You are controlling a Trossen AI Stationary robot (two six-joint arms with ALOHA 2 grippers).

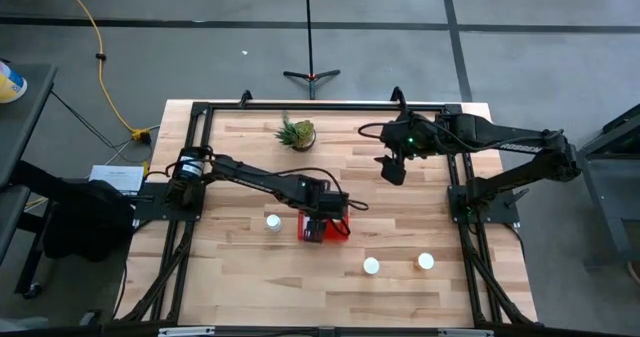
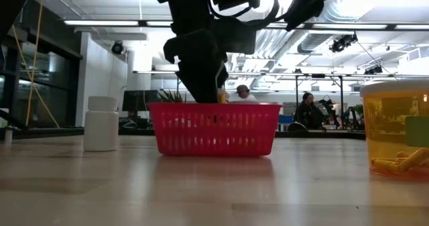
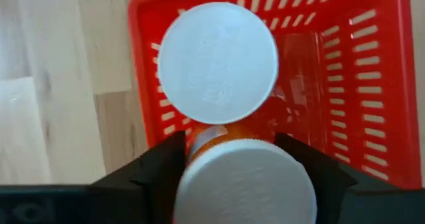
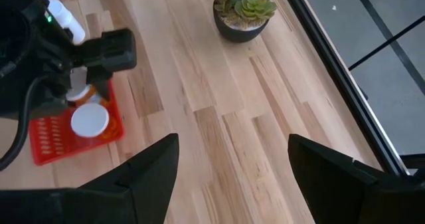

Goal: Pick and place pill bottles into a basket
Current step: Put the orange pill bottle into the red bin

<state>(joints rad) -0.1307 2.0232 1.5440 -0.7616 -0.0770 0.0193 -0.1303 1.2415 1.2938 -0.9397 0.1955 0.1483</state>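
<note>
My worry is that the held bottle (image 3: 244,177) lands on the white cap of the bottle already in the basket (image 3: 218,63) and tips out. My left gripper (image 3: 229,159) pinches this orange bottle over the red basket (image 1: 335,229), near the table's middle. My right gripper (image 4: 229,161) waits spread near the far right corner.
</note>
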